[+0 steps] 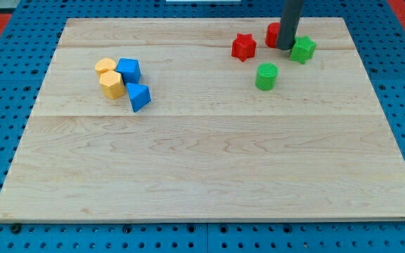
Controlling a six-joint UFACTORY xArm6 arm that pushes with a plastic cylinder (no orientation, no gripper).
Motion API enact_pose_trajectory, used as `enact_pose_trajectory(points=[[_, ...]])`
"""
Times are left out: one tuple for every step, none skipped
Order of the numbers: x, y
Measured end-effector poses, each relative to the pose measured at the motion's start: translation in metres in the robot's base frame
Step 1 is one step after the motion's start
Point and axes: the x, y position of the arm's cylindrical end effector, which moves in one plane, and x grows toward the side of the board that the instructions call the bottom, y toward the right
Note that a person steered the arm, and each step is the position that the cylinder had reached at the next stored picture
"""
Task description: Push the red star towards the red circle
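Looking at hidden parts: our rod covers only the right part of the red circle [273, 32], so we see its left half and its curved top edge.
Rod cut-off: the rod's upper length runs out of the view at the far edge.
Our tip [285, 48]: it meets the desk [202, 169] between the red circle and the green star [302, 49], just beside both; whether it touches either we cannot tell.
Hand: we carry none, only the bare rod, so nothing is spread, pressed or pinched.
Red star [243, 46]: it sits in the far right part of the desk, just left of the red circle, with a narrow strip of wood between them.
Red star's heading: one point faces the near edge; the shape is about as wide as it is deep, so we find no long axis.
Green cylinder [266, 76]: upright, nearer to us than the red pair, apart from them.
Left cluster: two yellow blocks [110, 79] and two blue blocks [133, 83] packed together, well apart from the red star.
Path from star to circle: no block lies in that strip.
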Motion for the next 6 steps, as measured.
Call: enact_pose_trajectory(points=[[-0.017,0.026],[0.049,-0.03],[0.085,-0.062],[0.064,-0.125],[0.03,-0.102],[0.021,-0.052]])
